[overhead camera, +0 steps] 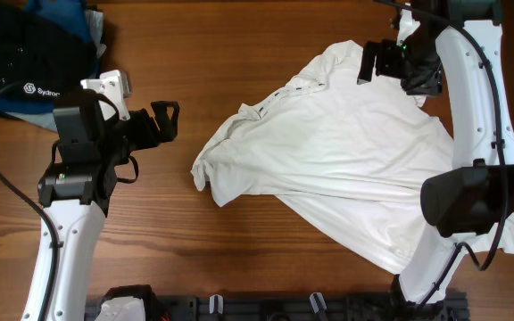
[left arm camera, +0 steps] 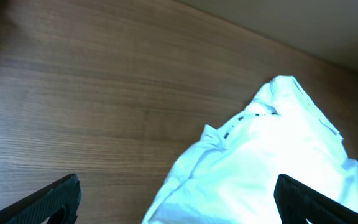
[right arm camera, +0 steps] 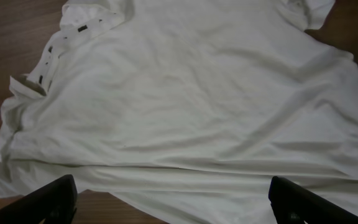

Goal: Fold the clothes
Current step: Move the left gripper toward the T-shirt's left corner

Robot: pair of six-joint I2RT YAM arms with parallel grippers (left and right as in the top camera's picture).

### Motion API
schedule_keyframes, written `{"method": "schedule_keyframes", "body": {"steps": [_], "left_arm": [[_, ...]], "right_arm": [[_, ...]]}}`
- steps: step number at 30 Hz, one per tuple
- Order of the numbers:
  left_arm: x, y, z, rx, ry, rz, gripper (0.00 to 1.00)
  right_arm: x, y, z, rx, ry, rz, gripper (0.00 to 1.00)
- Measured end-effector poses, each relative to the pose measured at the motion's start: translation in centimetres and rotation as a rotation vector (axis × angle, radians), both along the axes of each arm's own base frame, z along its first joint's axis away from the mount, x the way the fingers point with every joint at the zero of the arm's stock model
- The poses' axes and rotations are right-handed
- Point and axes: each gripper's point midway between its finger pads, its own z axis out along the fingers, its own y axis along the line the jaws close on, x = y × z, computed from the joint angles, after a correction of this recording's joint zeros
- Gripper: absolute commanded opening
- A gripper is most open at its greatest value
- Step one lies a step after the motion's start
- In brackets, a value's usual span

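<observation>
At the upper left of the overhead view lay a dark folded stack (overhead camera: pixel 25 62), well apart from the work. Right of it, the left gripper (overhead camera: pixel 169 122) hung over the bare table (overhead camera: pixel 150 223), fingers spread wide and holding nothing. The white garment (overhead camera: pixel 346 169) sprawled rumpled across the centre and right, its collar (overhead camera: pixel 239 116) toward the left and its lower part seemingly lapped over itself. At the upper right, the right gripper (overhead camera: pixel 370 62) hovered above it, likewise spread and empty. No tidy fold looked made, so nearly all the folding seemed left.

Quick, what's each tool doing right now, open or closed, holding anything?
Left tool: open, holding nothing.
Right tool: open, empty, over the large white wrinkly cloth shirt.
</observation>
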Motion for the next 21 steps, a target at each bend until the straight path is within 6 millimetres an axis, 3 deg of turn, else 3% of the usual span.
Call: {"method": "schedule_keyframes", "body": {"steps": [6, 15, 21], "left_arm": [[-0.8, -0.3, -0.7, -0.014, 0.05, -0.01, 1.0], [-2.2, -0.8, -3.3, -0.032, 0.183, -0.023, 1.0], [-2.1, -3.4, -6.1, -0.032, 0.27, -0.102, 1.0]], "right_arm": [[-0.2, -0.9, 1.2, -0.01, -0.03, -0.038, 1.0], [-1.0, -5.2, 3.6, -0.012, -0.09, -0.153, 1.0], [-1.6, -5.9, 5.2, -0.007, -0.133, -0.172, 1.0]]}}
